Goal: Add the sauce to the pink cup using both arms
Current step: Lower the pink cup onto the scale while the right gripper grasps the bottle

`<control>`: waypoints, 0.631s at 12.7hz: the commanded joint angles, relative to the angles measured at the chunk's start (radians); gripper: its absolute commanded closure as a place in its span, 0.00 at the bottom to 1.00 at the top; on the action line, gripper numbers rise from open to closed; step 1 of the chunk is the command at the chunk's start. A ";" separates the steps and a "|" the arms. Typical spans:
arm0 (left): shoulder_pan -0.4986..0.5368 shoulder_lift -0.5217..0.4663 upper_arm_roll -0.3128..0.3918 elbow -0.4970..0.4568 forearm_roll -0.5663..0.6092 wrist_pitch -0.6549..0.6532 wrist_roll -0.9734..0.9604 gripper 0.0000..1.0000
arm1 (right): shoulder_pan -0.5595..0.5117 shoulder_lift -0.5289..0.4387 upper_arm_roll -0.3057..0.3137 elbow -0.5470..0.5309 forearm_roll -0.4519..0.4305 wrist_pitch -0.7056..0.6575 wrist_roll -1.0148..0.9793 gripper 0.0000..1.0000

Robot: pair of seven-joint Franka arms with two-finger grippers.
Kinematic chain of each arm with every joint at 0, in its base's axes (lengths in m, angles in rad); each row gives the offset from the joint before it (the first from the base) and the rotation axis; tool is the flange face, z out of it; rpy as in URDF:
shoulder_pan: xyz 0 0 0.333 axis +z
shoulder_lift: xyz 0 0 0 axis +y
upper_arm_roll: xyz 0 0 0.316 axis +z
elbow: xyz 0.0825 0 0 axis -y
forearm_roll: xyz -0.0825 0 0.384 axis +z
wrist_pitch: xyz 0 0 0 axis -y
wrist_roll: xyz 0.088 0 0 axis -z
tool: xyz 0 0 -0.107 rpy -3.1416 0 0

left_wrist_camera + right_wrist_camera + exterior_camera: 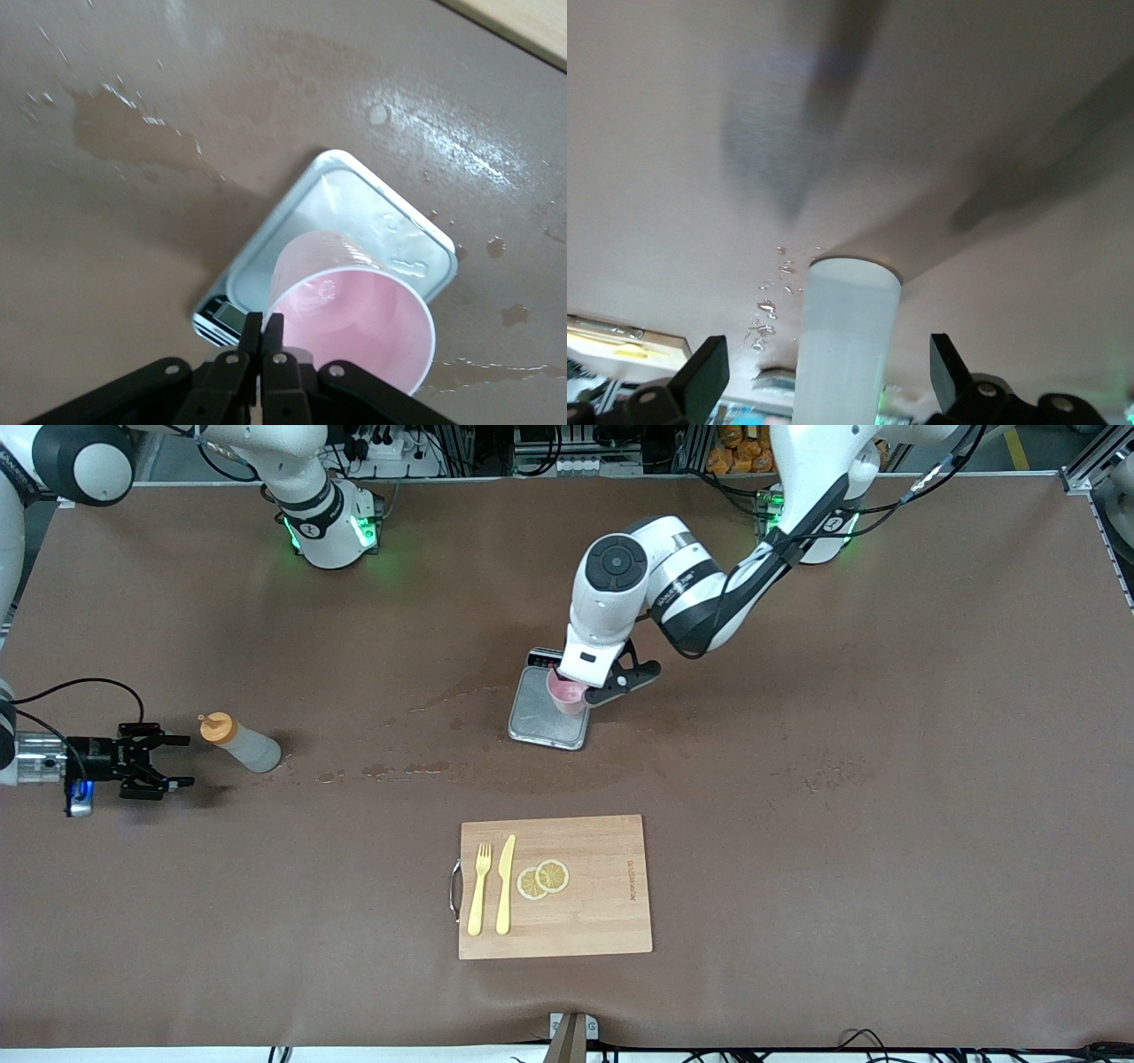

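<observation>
- Two white robot arms work over a brown bench (886, 779); going from the right arm's end to the left arm's end:
- The right arm's black gripper (177, 762) hangs low over the bench at its own end, fingers (700, 376) spread wide with nothing between them, pointing at the bottle.
- The small translucent whitish squeeze bottle with an orange nozzle cap (241, 744) stands upright on the bench, just beside that gripper's fingertips, apart from them.
- Wet patches (390, 769) streak the bench between the bottle and the scale.
- The grey metal scale plate (540, 722) sits near the bench's middle.
- The small pale-pink round cup (354, 323) is held tilted over the scale plate; whether it touches the plate cannot be told.
- The left arm's black gripper (263, 341) has its fingers closed on the cup's rim.
- A wooden cutting board (602, 912) lies nearer the front camera, carrying a yellow fork (479, 890), a yellow knife (505, 884) and two lemon slices (543, 879).
</observation>
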 commanded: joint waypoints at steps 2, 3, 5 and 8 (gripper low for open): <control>-0.033 0.068 0.008 0.031 0.098 0.042 -0.119 1.00 | -0.010 0.035 0.021 0.041 0.037 -0.097 0.171 0.00; -0.039 0.073 0.008 0.031 0.120 0.058 -0.142 1.00 | -0.007 0.035 0.021 0.036 0.040 -0.105 0.181 0.00; -0.039 0.085 0.008 0.036 0.126 0.092 -0.147 1.00 | -0.005 0.052 0.021 0.034 0.051 -0.107 0.183 0.00; -0.045 0.095 0.009 0.040 0.132 0.105 -0.147 1.00 | -0.025 0.080 0.021 0.036 0.115 -0.105 0.186 0.00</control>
